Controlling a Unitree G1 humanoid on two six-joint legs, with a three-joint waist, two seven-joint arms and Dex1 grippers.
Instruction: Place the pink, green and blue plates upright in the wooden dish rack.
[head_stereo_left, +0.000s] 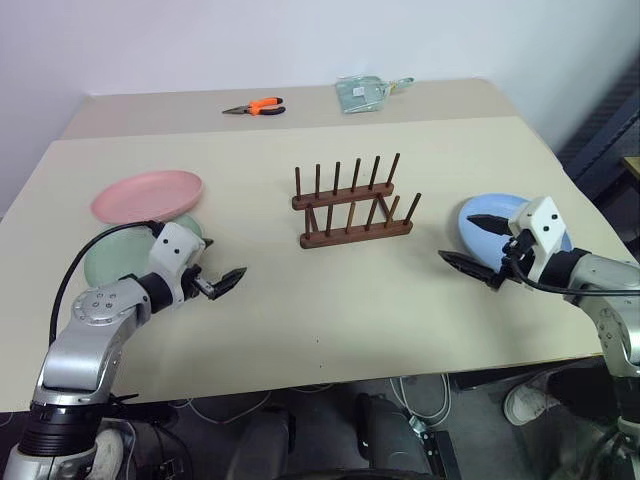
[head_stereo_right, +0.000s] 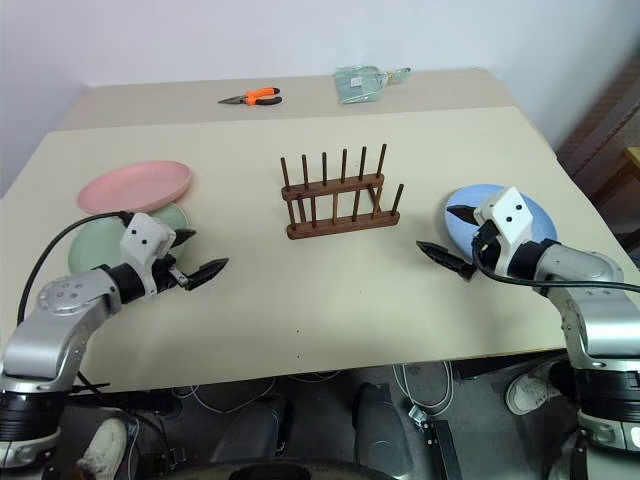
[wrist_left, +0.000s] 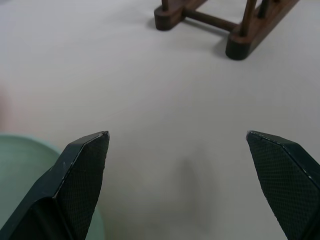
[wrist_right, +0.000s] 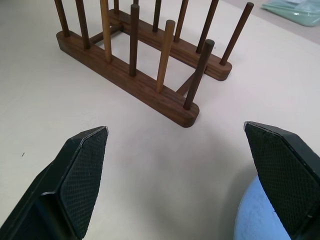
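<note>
Arms reach in from both near corners of the beige worktop (head_stereo_left: 300, 290), each bent at the elbow and angled inward toward the middle. The left claw (head_stereo_left: 213, 275) hovers low above the worktop with its two black fingers spread wide and nothing between them; just behind it lies the pale mint green round plate (head_stereo_left: 108, 258), with the salmon pink round plate (head_stereo_left: 147, 195) overlapping that plate's far edge. The right claw (head_stereo_left: 480, 246) is likewise spread wide and holds nothing, poised at the near left rim of the light blue round plate (head_stereo_left: 478, 222), which lies flat near the worktop's right edge. The small dark brown wooden dish rack (head_stereo_left: 352, 205) with its two rows of upright pegs stands in the middle, well apart from both claws, with bare worktop on every side of it. On the far part of the worktop lie orange-handled pliers (head_stereo_left: 255, 107) and a pale green packet (head_stereo_left: 364, 94).
</note>
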